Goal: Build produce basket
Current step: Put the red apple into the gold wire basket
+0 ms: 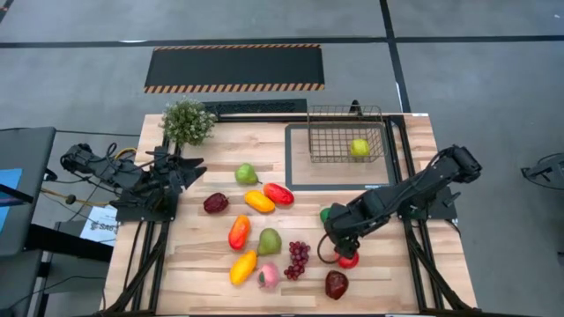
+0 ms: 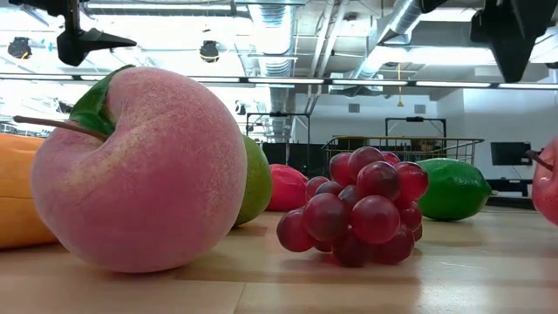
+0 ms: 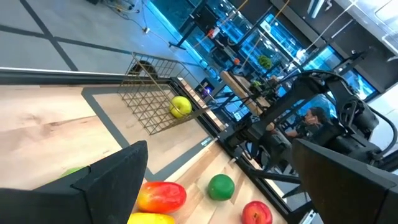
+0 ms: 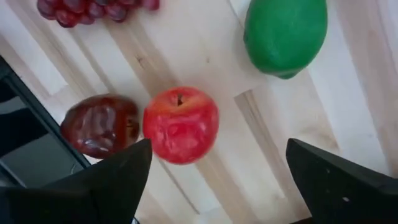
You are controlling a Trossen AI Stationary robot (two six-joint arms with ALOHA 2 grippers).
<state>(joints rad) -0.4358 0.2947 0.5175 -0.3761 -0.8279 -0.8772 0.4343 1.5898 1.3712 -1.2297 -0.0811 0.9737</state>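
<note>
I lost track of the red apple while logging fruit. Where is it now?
In the high view the red apple lies on the table's right front part, under the open right gripper, between the lime and the dark red fruit.

A leafy potted plant [image 1: 187,121] stands at the table's [image 1: 176,264] far left corner, a grey-framed mat [image 1: 298,174] nearby.

From above, we see the right gripper [image 1: 345,249] covering most of the red apple [image 1: 348,261]. Low view: peach [image 2: 144,170] hides the basket's [image 2: 405,148] left part; frame edge crops the apple.
</note>
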